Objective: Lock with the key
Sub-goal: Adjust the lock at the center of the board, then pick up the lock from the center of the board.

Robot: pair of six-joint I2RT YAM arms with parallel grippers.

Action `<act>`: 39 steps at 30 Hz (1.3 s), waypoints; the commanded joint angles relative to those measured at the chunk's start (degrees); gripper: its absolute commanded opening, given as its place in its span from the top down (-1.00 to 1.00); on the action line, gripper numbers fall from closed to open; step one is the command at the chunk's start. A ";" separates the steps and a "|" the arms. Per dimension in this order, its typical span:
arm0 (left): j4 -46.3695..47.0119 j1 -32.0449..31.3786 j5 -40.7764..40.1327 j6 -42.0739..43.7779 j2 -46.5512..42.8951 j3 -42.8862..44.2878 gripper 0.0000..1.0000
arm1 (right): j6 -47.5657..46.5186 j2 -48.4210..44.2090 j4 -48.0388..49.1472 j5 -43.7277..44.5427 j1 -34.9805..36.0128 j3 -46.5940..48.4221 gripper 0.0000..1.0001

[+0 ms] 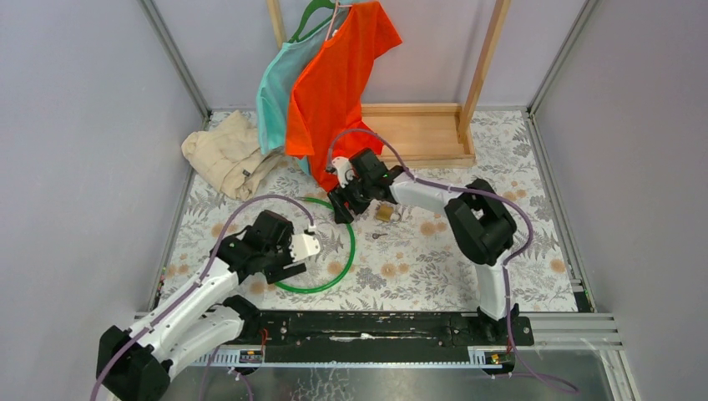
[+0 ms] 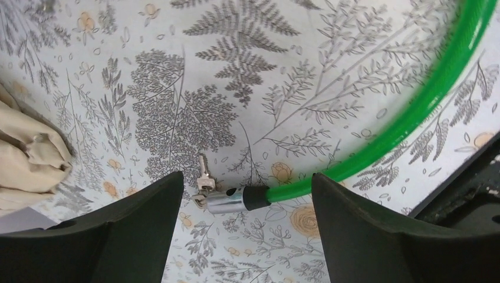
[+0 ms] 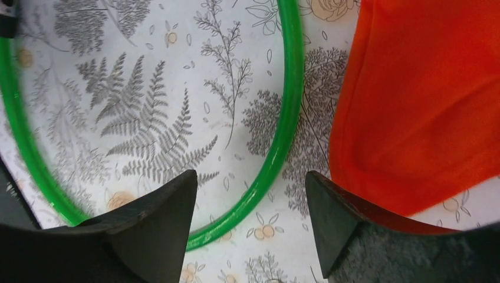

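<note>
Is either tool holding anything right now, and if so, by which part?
Nothing is held. The left tool is open over the metal end of the green cable; the right tool is open over its loop.

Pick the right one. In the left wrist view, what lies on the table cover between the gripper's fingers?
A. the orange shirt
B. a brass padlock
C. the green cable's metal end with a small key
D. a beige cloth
C: the green cable ends in a metal end with a small key, lying untouched between the left gripper's open jaws.
</note>
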 commanded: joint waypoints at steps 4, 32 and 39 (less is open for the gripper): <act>7.15 11.04 13.43 -4.23 0.91 3.63 -0.75 | -1.21 6.81 -4.67 7.68 2.56 8.97 -0.38; 11.61 26.35 12.87 -16.85 8.19 6.76 -0.81 | -3.99 1.32 -0.44 23.09 6.33 2.40 1.00; 11.22 26.27 14.89 -14.37 10.12 7.63 -0.81 | 0.90 -9.12 2.14 20.10 3.38 -4.65 1.00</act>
